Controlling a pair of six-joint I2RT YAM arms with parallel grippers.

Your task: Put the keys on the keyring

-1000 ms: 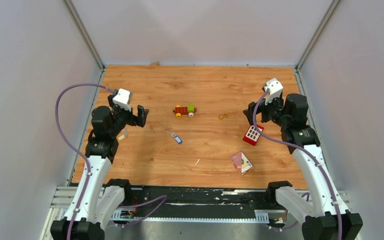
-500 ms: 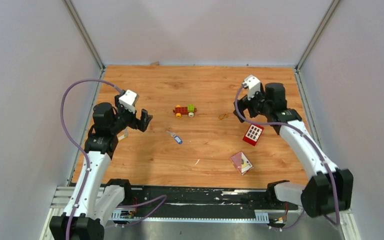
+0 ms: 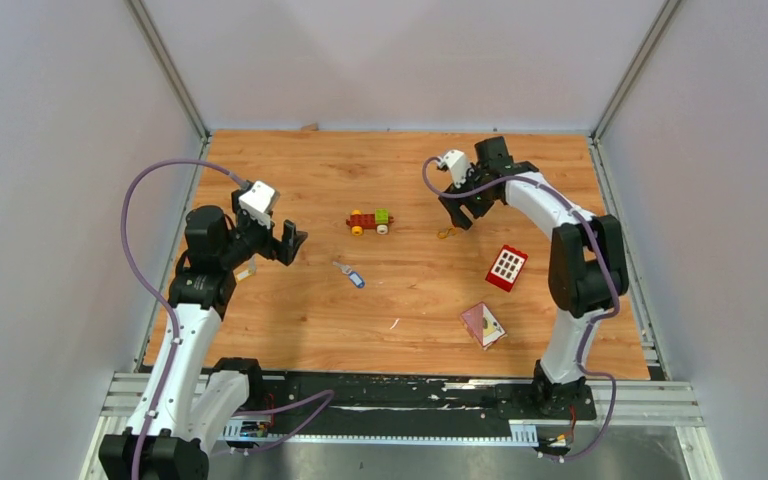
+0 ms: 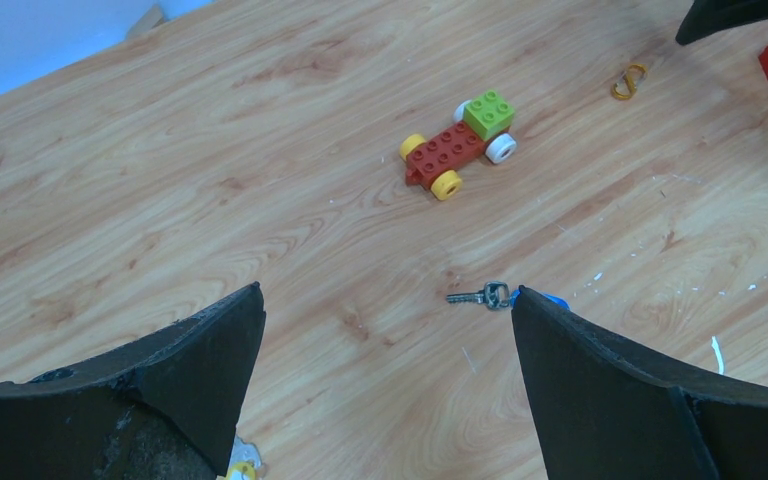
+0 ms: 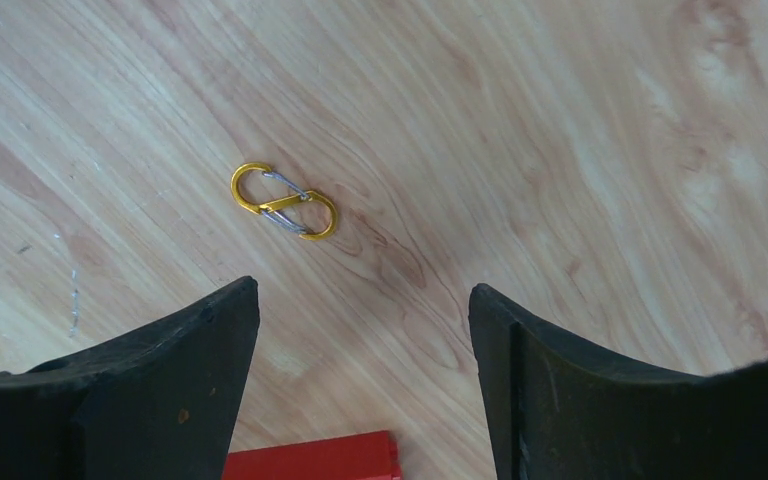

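Left tool [image 4: 388, 295] and right tool [image 5: 360, 290] spread; left finger [image 4: 610, 390] half hides the blue key [image 4: 480, 296].

Two keys [image 3: 353, 276] [image 3: 247, 270]; one keyring [image 5: 284, 202], car [image 4: 457, 145], block [image 3: 506, 268], card [image 3: 484, 325]

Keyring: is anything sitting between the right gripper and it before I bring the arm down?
Nothing visible. In the right wrist view the keyring lies alone on bare wood just ahead of the open right gripper. The red block shows only at the bottom edge, on the far side from the keyring.
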